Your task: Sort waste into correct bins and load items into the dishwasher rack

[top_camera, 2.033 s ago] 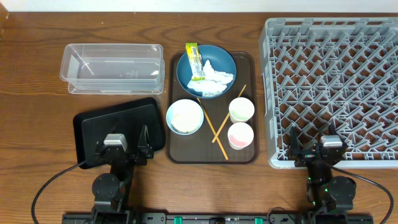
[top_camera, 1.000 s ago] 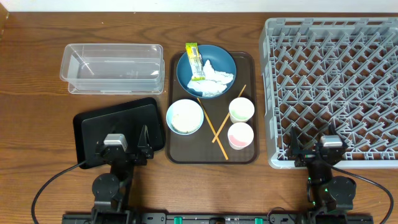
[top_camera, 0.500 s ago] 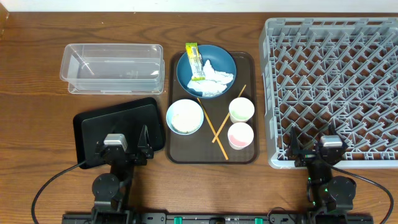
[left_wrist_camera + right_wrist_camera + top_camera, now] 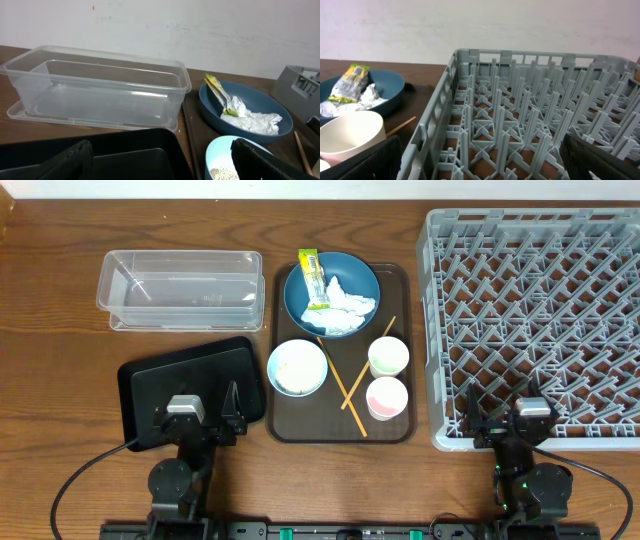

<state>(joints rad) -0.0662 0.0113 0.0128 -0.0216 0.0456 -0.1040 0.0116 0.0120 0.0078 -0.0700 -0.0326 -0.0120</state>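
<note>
Overhead: left claw (image 4: 197,420) gapes over the black tray (image 4: 150,385), right claw (image 4: 505,420) gapes at the grey rack (image 4: 432,330).

Grey pegged rack (image 4: 535,310); left of it, blue dish (image 4: 331,292), white tissue (image 4: 348,309), yellow-green wrapper (image 4: 313,277), pink cup (image 4: 387,397)

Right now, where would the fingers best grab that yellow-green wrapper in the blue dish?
Probably the wrapper's far end, which pokes over the blue dish's rim, clear of the tissue. Bring the left fingers down from above, closing across the flat strip's narrow width.
</note>
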